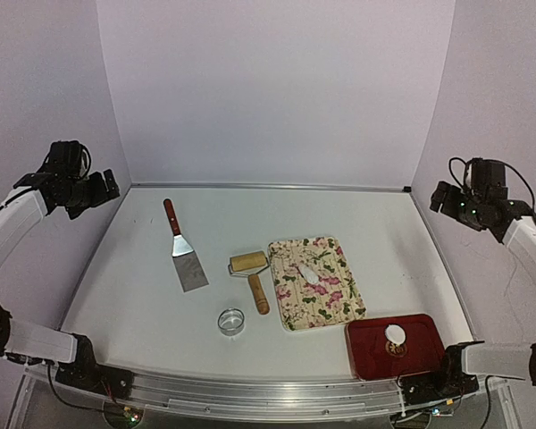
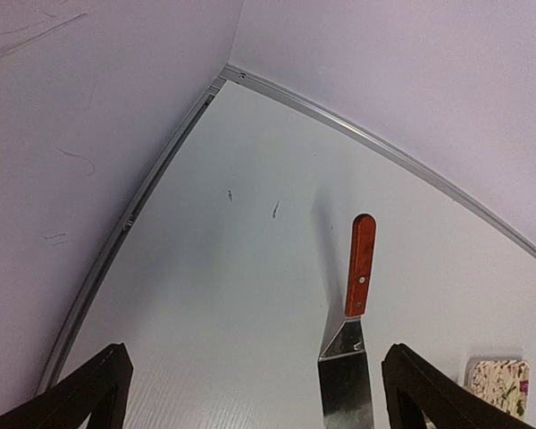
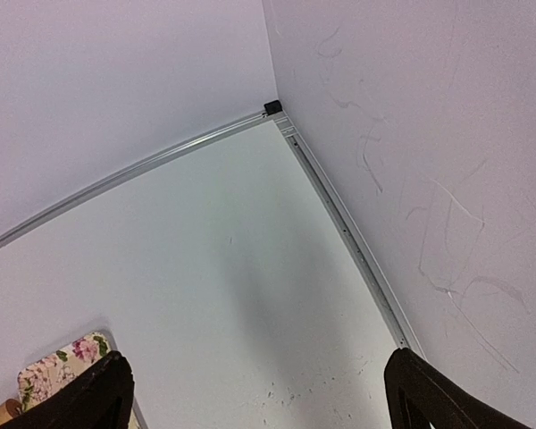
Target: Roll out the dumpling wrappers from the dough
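One dumpling wrapper (image 1: 394,334), a small round white disc, lies in the red tray (image 1: 429,356) at the front right. A small irregular white dough piece (image 1: 310,273) lies on the floral board (image 1: 330,304) in the middle. The wooden rolling pin (image 1: 253,273) lies left of the board, and the metal ring cutter (image 1: 231,321) sits in front of it. My left gripper (image 1: 103,189) is raised at the far left, open and empty (image 2: 259,393). My right gripper (image 1: 442,198) is raised at the far right, open and empty (image 3: 255,398).
A metal spatula (image 1: 183,255) with a red-brown handle lies left of the rolling pin; it also shows in the left wrist view (image 2: 355,313). The board's corner shows in both wrist views (image 2: 500,384) (image 3: 58,371). Walls and a metal rail border the table.
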